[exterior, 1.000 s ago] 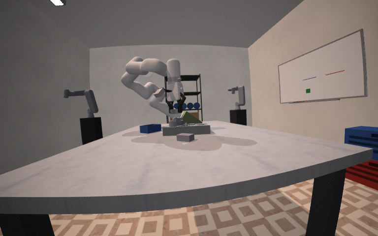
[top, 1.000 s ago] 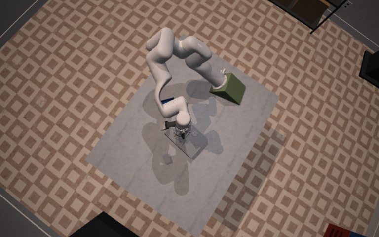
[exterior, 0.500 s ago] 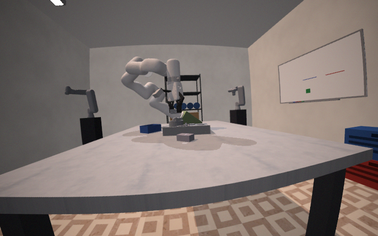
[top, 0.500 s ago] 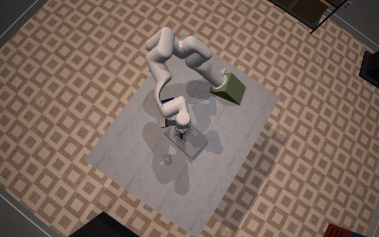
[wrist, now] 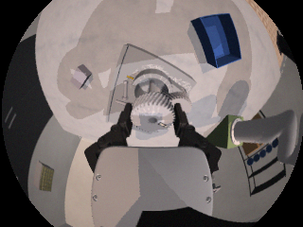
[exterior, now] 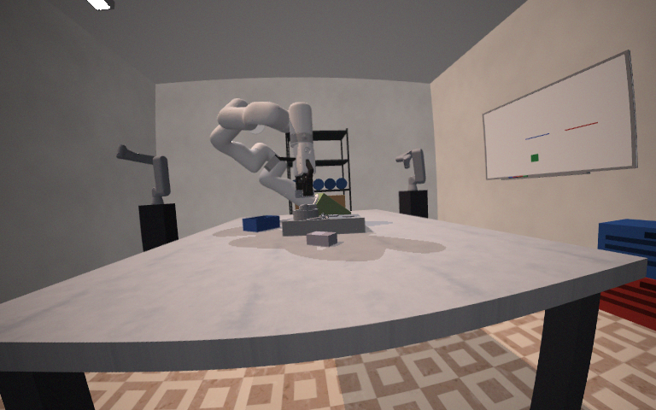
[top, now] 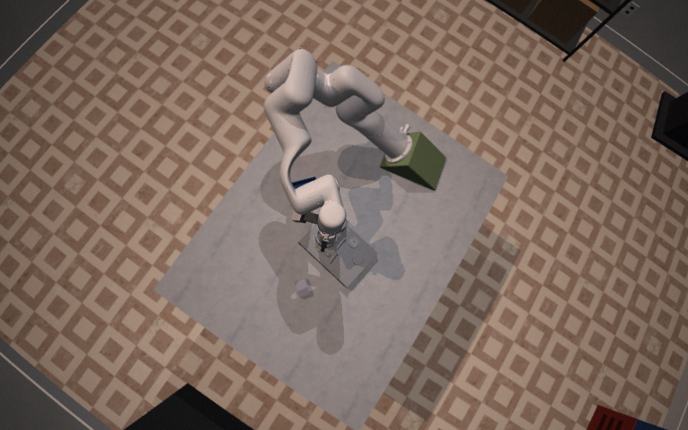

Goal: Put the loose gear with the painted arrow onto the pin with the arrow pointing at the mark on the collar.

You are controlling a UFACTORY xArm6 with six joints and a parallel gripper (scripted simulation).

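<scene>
Over the left end of the grey timing case [exterior: 338, 225], the jaws are clamped on the toothed gear [wrist: 151, 109], one dark finger [wrist: 124, 116] on each side of its rim. Only the wrist view shows this grip; there the gear's flat face turns toward the case, its axis running straight down. The painted arrow shows as a small pale mark on the gear's face in the wrist view. The exterior view alone shows height: the gear sits low, just above a round grey collar [exterior: 306, 211] on the case, though contact cannot be judged. From the top, the wrist hides the gear, but a second round boss [top: 353, 243] shows on the case. The arm [top: 288, 116] arches up from its green base [top: 423, 162] and folds back, its last link vertical. A small grey block [exterior: 321, 237] and a blue box [exterior: 260, 222] lie on the surface [exterior: 289, 299] near the case.
</scene>
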